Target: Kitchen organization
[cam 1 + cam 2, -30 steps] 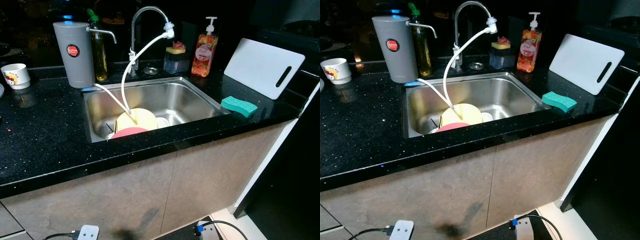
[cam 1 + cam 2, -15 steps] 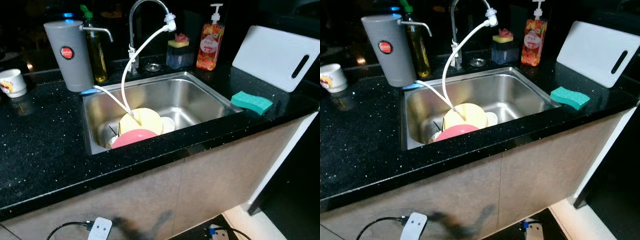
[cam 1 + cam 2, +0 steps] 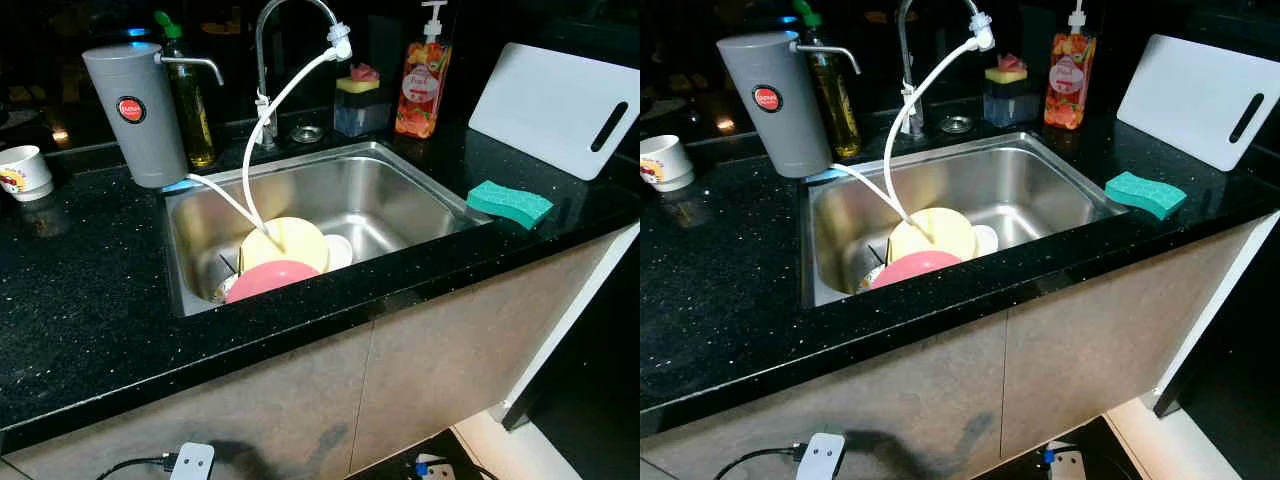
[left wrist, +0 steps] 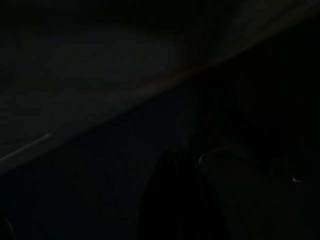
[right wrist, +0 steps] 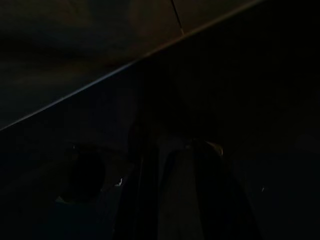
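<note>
1. Down by the cabinet front, both arms are moving; the dark wrist views leave it impossible to tell how either gripper stands, or whether it holds anything.
2. Next, the sink [image 3: 400, 172] holds a pink plate [image 3: 272, 277] leaning on a yellow plate [image 3: 284, 243], perhaps cutlery beside them.
3. Beyond, avoid the white hose [image 3: 262, 130]: reach in from the right.

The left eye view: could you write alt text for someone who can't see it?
A steel sink set in a black speckled counter holds a yellow plate and a pink plate, with a white hose running down from the faucet. A grey water filter, soap bottle, green sponge, white cutting board and cup surround it.
</note>
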Controlling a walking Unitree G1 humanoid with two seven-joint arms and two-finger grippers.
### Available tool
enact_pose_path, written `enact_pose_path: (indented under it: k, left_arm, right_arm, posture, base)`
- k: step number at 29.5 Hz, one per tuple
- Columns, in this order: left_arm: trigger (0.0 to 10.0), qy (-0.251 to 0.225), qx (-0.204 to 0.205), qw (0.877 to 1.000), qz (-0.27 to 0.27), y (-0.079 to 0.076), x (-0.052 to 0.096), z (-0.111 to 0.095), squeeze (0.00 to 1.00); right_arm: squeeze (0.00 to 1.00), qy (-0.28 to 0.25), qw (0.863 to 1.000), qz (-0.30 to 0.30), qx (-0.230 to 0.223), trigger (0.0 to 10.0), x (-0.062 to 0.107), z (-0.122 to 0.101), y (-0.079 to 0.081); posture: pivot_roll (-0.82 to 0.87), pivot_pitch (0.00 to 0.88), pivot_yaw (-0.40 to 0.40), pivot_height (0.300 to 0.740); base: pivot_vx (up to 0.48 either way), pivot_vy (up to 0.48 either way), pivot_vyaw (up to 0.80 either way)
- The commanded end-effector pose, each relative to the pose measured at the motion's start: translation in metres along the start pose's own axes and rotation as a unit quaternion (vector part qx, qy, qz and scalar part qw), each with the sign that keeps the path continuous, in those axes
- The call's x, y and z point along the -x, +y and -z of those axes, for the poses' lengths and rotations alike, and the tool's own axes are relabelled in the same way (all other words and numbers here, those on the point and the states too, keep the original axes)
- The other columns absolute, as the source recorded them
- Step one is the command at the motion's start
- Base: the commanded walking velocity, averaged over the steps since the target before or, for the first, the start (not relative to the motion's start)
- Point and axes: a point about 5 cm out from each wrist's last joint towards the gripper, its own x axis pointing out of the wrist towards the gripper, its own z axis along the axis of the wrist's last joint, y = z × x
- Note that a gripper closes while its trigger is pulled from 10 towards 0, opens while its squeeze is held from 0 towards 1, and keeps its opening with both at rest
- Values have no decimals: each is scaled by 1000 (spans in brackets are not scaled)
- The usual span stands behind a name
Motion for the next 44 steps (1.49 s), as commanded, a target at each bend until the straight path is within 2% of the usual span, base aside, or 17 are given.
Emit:
enact_pose_path:
  k: [1, 4, 6, 9, 11, 13, 18, 31, 44]
  left_arm:
    - [10000, 9, 7, 1000, 9, -4, -1, 4, 0]
    - [10000, 9, 14, 1000, 14, -5, -2, 1, 0]
    - [10000, 23, 25, 999, 17, -6, -3, 0, 0]
    - [10000, 28, 12, 999, 11, -4, -4, 0, 0]
    - [10000, 35, -15, 999, 7, -2, -4, -1, 0]
    - [10000, 35, -23, 999, 13, -2, -4, -1, 0]
    - [10000, 16, -41, 999, -3, 0, -4, -5, 0]
    - [10000, 15, -14, 1000, -17, -8, -6, -5, 0]
    - [10000, 27, -2, 999, -21, -4, -4, 6, 0]
  right_arm:
    - [0, -2, 1000, -9, 6, 10000, -2, -5, 4]
    - [0, 0, 1000, -8, 0, 10000, -3, -11, 6]
    - [0, 8, 1000, -14, 11, 10000, -4, -11, 8]
    - [0, 16, 1000, -14, 13, 10000, -4, -9, 9]
    - [0, 18, 1000, -9, 0, 10000, -4, -8, 8]
    - [0, 17, 1000, -6, -7, 10000, -4, -8, 8]
    - [0, 20, 999, 0, -26, 10000, -3, -6, 5]
    - [0, 29, 998, 11, -47, 10000, 0, 5, -3]
    - [0, 41, 999, 16, -25, 10000, 2, 14, -6]
  posture:
    - [-15, 21, 35, 740]
    - [-18, 14, 29, 740]
    - [-19, 9, 27, 740]
    - [-19, 5, 27, 740]
    - [-19, 5, 27, 740]
    - [-19, 5, 27, 740]
    - [-25, 0, 46, 740]
    - [-20, 0, 55, 740]
    - [-14, 0, 22, 740]
  base:
    - [0, 0, 0]
    - [0, 0, 0]
    - [0, 0, 0]
    - [0, 0, 0]
    - [0, 0, 0]
    - [0, 0, 0]
    - [0, 0, 0]
    - [0, 0, 0]
    - [0, 0, 0]
